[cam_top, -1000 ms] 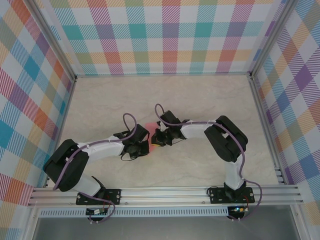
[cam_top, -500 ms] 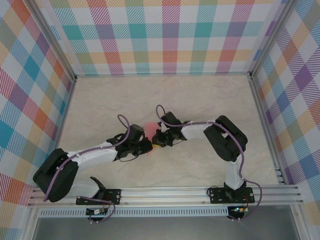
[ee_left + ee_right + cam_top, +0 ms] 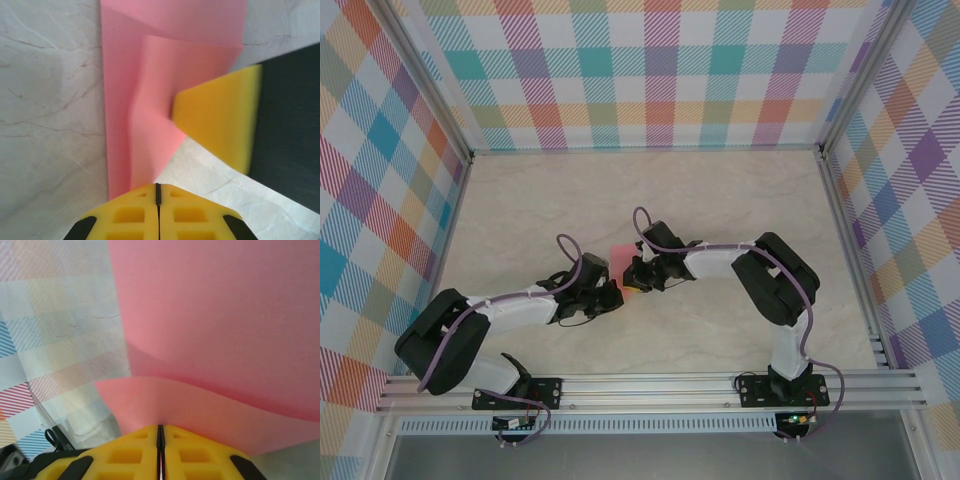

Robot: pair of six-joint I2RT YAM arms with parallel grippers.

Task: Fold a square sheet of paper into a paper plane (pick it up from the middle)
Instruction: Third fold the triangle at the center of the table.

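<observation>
Handling the square sheet of paper (image 3: 622, 256) at mid-frame, 2 arms are meeting over the marble table (image 3: 720, 200).

Plaid walls (image 3: 660, 80) are enclosing the table on 3 sides, an aluminium rail (image 3: 650, 385) is running along the bottom, and both wrists are covering most of the sheet from above. The right gripper (image 3: 160, 432) is touching a raised, curling flap of the salmon-pink paper. The left gripper (image 3: 158, 200) is sitting with jaws pressed together at the sheet's lower tip; I cannot tell whether it is gripping paper. The sheet is showing 1 long crease and a folded-over layer.
</observation>
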